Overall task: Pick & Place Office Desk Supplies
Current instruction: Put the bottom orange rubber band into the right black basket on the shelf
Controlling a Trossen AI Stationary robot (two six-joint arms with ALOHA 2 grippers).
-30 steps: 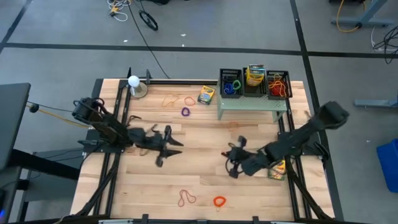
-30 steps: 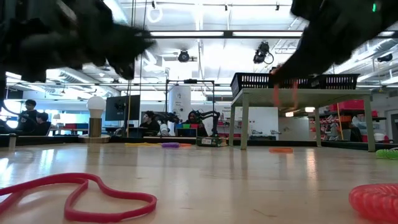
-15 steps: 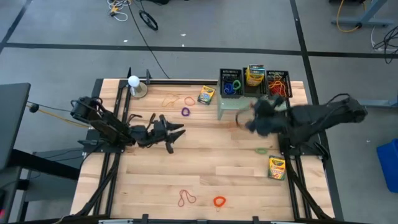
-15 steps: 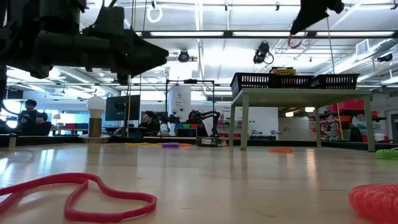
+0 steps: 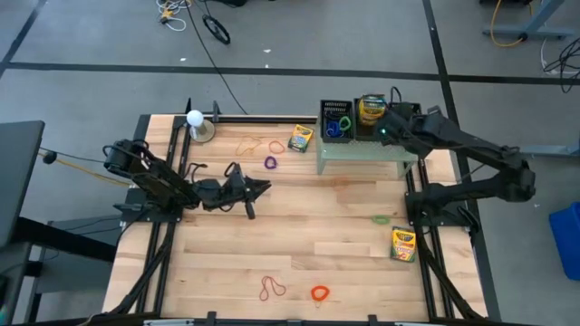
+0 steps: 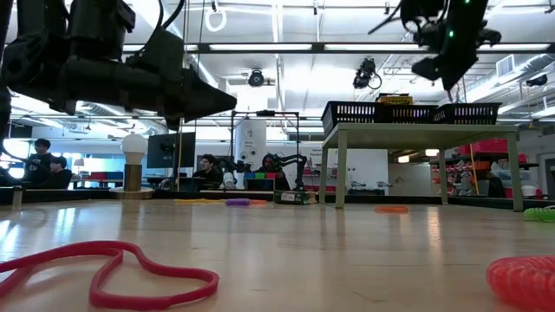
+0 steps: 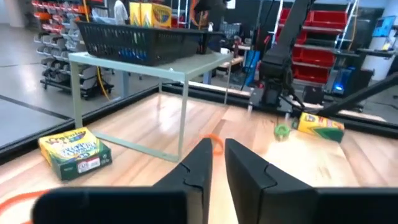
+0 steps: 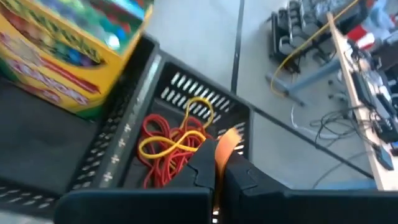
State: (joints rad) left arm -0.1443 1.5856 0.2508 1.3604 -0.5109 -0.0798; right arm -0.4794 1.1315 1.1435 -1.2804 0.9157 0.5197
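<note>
My right gripper hangs over the right-hand black bin on top of the pale green stand, shut on an orange rubber band. Red and yellow bands lie in that bin, and a crayon box stands in the middle bin. My left gripper hovers above the table's left middle. It points level toward the right edge, with a narrow gap between its fingers and nothing in it. Loose on the table lie a crayon box, a purple ring and tan bands. My right gripper pinches the orange rubber band between its two fingers. A short bulge of the band sticks out past the fingertips. The fingers slant down from above the bin. The band is lifted clear of the bands in the bin.
The left bin holds blue and green rings. A green ring, a second crayon box, a red band and an orange coil ring lie toward the near edge. A white ball on a base stands far left.
My right gripper has risen from low over the table's near right and swung toward the far edge to above the bins. It has carried the orange band along and tipped over to point down at them. My left gripper has turned from slanting toward the near edge to pointing right.
</note>
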